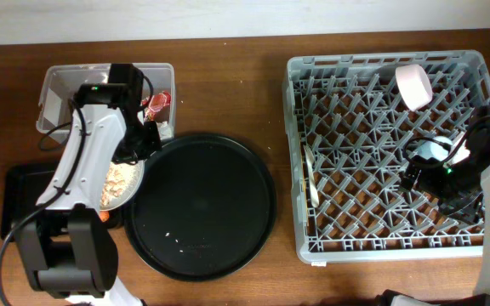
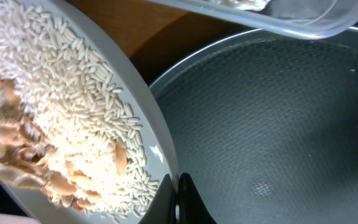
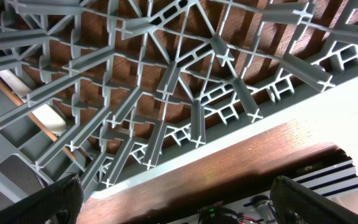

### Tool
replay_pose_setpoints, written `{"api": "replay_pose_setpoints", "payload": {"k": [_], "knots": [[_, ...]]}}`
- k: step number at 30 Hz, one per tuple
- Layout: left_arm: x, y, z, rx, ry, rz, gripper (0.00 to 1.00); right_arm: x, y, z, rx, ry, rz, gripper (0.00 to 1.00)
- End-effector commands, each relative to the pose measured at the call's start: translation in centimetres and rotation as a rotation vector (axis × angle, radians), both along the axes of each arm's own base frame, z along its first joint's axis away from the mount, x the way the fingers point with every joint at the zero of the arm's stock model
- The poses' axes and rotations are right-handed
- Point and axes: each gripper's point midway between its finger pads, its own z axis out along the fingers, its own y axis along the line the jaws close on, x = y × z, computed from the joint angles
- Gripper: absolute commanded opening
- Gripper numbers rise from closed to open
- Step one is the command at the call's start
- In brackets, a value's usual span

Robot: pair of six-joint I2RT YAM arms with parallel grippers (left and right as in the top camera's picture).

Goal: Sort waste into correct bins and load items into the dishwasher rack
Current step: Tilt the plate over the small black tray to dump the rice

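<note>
My left gripper (image 2: 185,200) is shut on the rim of the round white plate (image 2: 143,127), which carries white rice and pale beige food scraps (image 2: 17,146). In the overhead view the plate (image 1: 119,180) sits tilted between the clear tub (image 1: 58,85) and the shallow black tray (image 1: 19,200), under my left gripper (image 1: 139,141). A red-and-white wrapper (image 1: 157,104) lies in the tub. An orange carrot piece (image 1: 103,216) lies in the shallow tray. My right gripper (image 3: 185,208) is open and empty over the front right of the grey dishwasher rack (image 1: 381,64).
The large round black tray (image 1: 202,208) lies between the plate and the rack, with a few crumbs on it. In the rack are a pink bowl (image 1: 413,85), a pale blue cup (image 1: 430,150) and a white fork (image 1: 313,183). The rack lattice (image 3: 166,81) fills the right wrist view.
</note>
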Motion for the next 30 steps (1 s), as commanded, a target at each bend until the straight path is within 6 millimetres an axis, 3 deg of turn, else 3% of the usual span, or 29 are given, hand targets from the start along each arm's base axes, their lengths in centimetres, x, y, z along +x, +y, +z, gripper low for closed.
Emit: {"api": "replay_pose_setpoints", "payload": {"k": [1,8,21,30], "knots": [[0.7,-0.1,3.1,-0.093,-0.102,-0.033,0.00,-0.1,0.0,0.2,-0.003,-0.011,0.005,0.99],[0.9,0.0,5.1,-0.343,-0.168,0.006,0.00,-0.1,0.0,0.2,-0.003,-0.011,0.005,0.99],[0.3,2.1,6.0,-0.502,-0.180,0.128,0.00,-0.1,0.0,0.3,-0.003,-0.011,0.005,0.99],[0.6,2.2,7.7,-0.656,-0.256,0.075,0.00,-0.1,0.0,0.2,-0.003,-0.011,0.005,0.99]]}}
